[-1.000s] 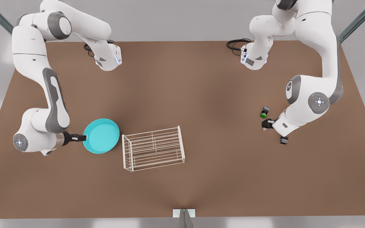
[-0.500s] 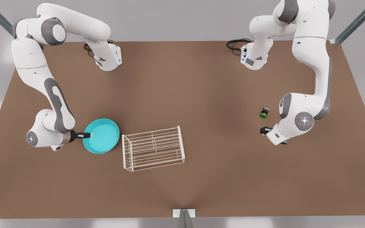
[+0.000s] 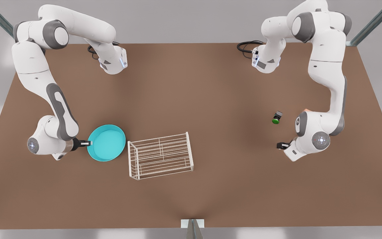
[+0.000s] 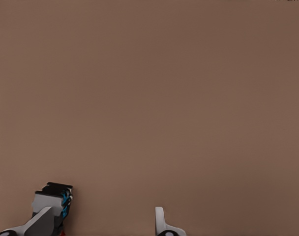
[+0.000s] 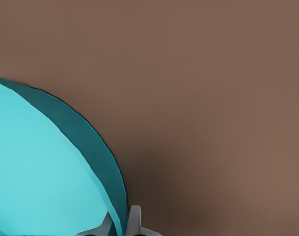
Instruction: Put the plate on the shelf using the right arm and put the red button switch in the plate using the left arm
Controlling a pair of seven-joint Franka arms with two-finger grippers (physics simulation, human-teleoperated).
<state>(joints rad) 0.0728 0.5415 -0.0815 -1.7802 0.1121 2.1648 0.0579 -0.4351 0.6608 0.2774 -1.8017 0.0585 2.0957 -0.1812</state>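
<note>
Fingers (image 5: 134,222) of the right gripper (image 3: 86,143) pinch the plate (image 3: 106,142) rim thinly, risking slip before the shelf (image 3: 160,160), while the left gripper (image 4: 103,223), spread, may nudge the red button switch (image 4: 53,202) near the desk's (image 3: 191,99) right edge.

A green-capped switch (image 3: 276,118) lies on the brown table (image 3: 211,99).

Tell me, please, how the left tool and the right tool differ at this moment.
The right tool is shut on the plate's rim, its fingers nearly together. The left tool is wide open and holds nothing. The right tool is at the front view's left, near the shelf. The left tool is at the front view's right, with a switch beside one finger. Both are low over the table.
</note>
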